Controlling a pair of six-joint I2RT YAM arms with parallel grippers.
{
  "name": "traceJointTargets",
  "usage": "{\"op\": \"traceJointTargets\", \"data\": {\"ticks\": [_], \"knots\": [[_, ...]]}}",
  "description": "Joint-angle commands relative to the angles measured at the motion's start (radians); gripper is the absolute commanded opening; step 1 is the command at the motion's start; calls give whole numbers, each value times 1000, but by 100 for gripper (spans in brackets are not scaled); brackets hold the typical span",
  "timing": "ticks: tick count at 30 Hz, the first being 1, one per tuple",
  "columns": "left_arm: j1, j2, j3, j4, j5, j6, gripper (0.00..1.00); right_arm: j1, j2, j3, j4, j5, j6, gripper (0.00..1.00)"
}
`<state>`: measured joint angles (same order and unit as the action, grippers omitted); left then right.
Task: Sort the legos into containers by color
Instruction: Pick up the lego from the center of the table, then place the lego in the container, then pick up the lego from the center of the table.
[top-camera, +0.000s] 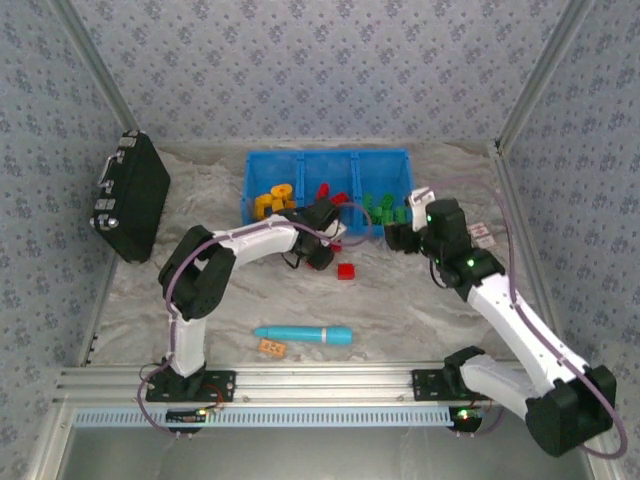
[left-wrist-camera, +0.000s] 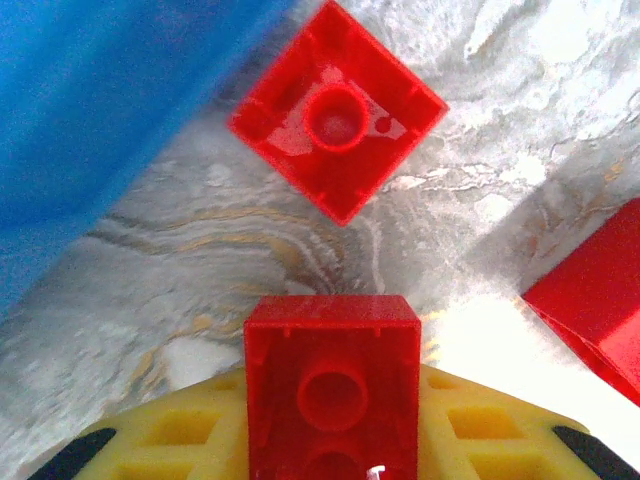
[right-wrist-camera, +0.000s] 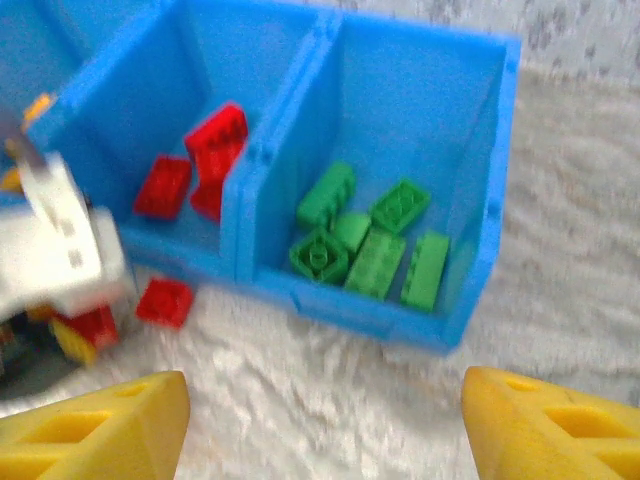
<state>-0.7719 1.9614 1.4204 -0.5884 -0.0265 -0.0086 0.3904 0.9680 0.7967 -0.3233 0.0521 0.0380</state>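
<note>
My left gripper (left-wrist-camera: 332, 400) is shut on a red lego (left-wrist-camera: 330, 340), gripped between its yellow fingers just above the table. A second red lego (left-wrist-camera: 337, 122) lies upside down ahead of it, beside the blue containers (left-wrist-camera: 90, 100), and a third (left-wrist-camera: 600, 300) shows at the right edge. From above, the left gripper (top-camera: 322, 245) sits just in front of the containers (top-camera: 330, 156), with one red lego (top-camera: 346, 271) loose nearby. Yellow legos (top-camera: 272, 200) fill the left compartment, red ones (right-wrist-camera: 200, 165) the middle, green ones (right-wrist-camera: 365, 240) the right. My right gripper (right-wrist-camera: 325, 425) hovers open and empty before the green compartment.
A black hard case (top-camera: 130, 195) leans at the far left. A cyan cylinder (top-camera: 303, 334) and a small orange piece (top-camera: 272, 347) lie near the front edge. Patterned walls close the table in on three sides.
</note>
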Motion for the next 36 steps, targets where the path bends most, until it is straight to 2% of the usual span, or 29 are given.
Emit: {"op": "traceJointTargets", "data": {"ticks": [1,4,7,10,16,22,28,32,36], "knots": [[16,-68,139,-85,3,-24,31,4,-94,-88,-54,-28,39,74],[24,-69,236,-141,4,-23,32,56,-192,-168,-83,-59,31,72],[52,-40,324,-137,-29,-44,32,198,-277,-247,-20,-23,-6,73],[101,40,448,-165,-73,-104,32,307,-272,-254,-17,54,-34,73],[160,215,672,-220,-68,-127,35,429,-214,-256,-11,116,-151,76],[200,348,836,-291,-12,-147,40,449,-78,-251,85,77,-316,77],[212,392,922,-332,12,-125,46,382,95,-180,100,-51,-436,78],[212,342,901,-334,28,-121,49,346,213,-138,115,-86,-529,78],[202,205,835,-335,47,-98,52,266,270,-135,171,-204,-576,78]]}}
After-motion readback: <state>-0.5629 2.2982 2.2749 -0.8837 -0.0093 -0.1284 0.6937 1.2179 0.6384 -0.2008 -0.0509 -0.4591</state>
